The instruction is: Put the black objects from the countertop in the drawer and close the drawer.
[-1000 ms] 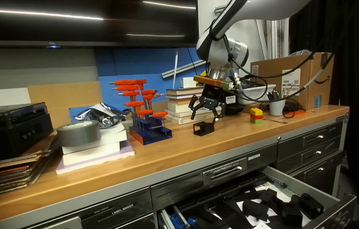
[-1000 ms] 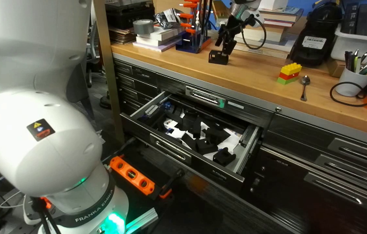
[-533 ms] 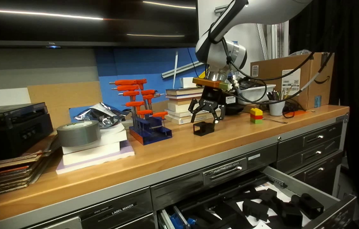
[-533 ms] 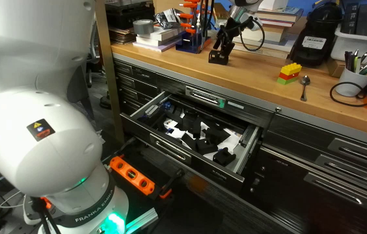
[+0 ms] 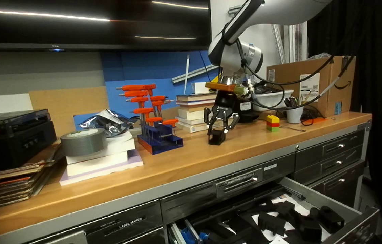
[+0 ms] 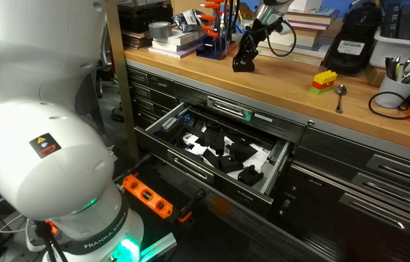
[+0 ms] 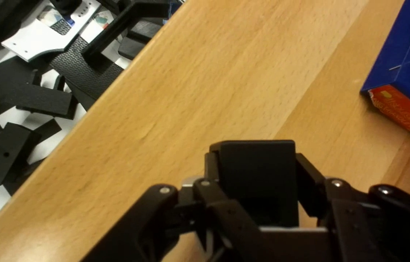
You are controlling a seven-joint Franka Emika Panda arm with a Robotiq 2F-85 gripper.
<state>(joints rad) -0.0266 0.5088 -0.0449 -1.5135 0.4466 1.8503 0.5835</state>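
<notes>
One black object (image 7: 257, 174), a small matte block, stands on the wooden countertop (image 7: 154, 120), its base apparently touching the wood. My gripper (image 7: 256, 167) is shut on it, one finger against each side in the wrist view. Both exterior views agree: the gripper (image 5: 217, 133) points down at the block, and the fingers partly cover the black object (image 6: 244, 66). Below the worktop the drawer (image 6: 226, 185) is pulled out. It holds several black parts over white sheets, among them a blocky black object (image 6: 250, 175) near its front corner.
Near the gripper stand a blue holder (image 5: 158, 144) with orange-handled hex keys and a stack of books (image 5: 194, 117). Farther along are a toy brick stack (image 6: 323, 82), a spoon (image 6: 340, 96) and a white pen cup (image 6: 396, 89). A tape roll (image 5: 84, 142) tops some books.
The gripper came down slightly with its jaws spread around the black object, then closed on it. The block turned a little as the fingers met it. The drawer has not moved.
</notes>
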